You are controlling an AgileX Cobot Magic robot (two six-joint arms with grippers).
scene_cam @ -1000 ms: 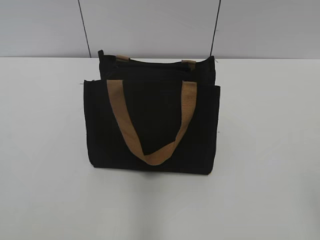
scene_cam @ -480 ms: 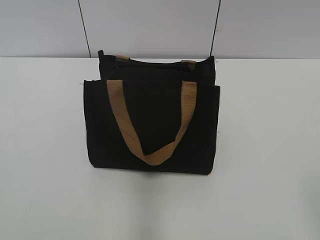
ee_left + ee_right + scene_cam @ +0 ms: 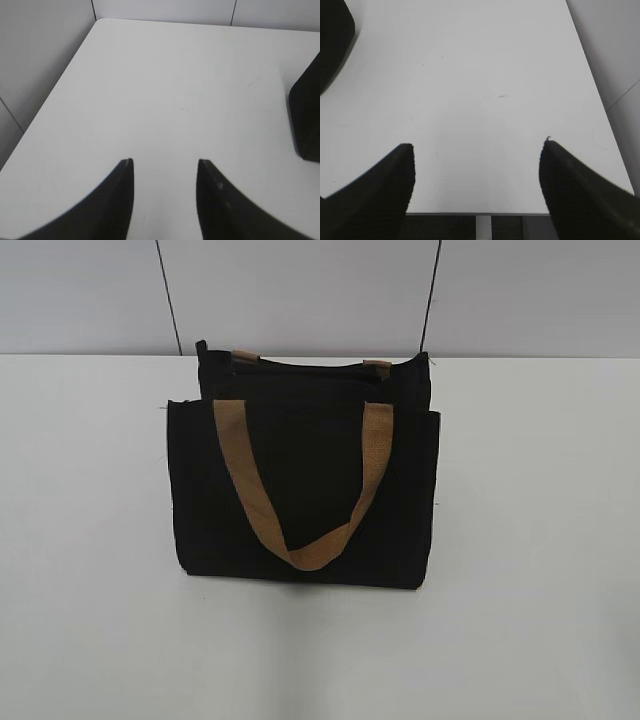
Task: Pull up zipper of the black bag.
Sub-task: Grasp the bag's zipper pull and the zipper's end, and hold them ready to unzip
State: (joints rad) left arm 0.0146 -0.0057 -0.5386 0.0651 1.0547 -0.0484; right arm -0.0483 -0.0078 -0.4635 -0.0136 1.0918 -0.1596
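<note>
- The left gripper [image 3: 164, 165] hung with its two dark fingers spread apart, nothing between them, as seen in the left wrist view.
- The right gripper [image 3: 477, 147] was parted wider, its fingers set toward the two sides of the right wrist view, holding nothing.
- Neither arm appeared in the exterior view.

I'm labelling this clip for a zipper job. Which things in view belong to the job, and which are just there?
Belongs to the job:
black bag
zipper along its top edge, pull tab not discernible
left claw, open over bare table
right claw, open

Just there:
tan handles
white table
</note>
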